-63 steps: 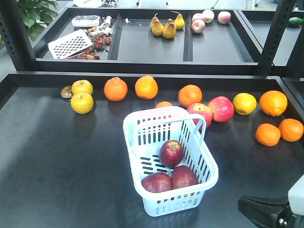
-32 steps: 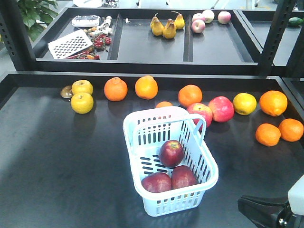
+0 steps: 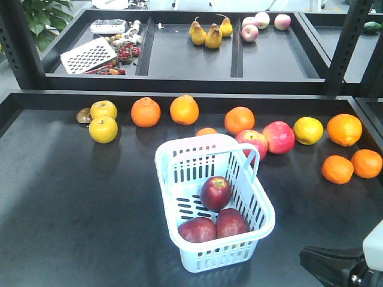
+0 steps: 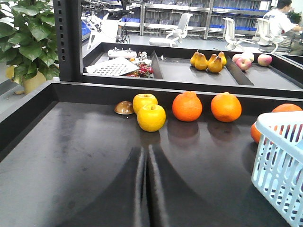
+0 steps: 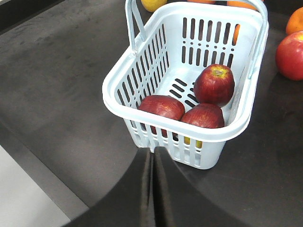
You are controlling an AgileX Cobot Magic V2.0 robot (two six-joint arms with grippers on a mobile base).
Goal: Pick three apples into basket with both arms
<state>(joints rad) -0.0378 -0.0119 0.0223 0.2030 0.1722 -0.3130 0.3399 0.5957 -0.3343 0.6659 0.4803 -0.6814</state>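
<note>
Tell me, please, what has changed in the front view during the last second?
Nothing visibly changed. The three apples lie in the basket as before, the loose fruit on the table keeps its places, and the right gripper rests shut and empty near the basket.

Dark table (image 3: 72, 197): basket (image 3: 179, 156), scattered fruit.
</note>
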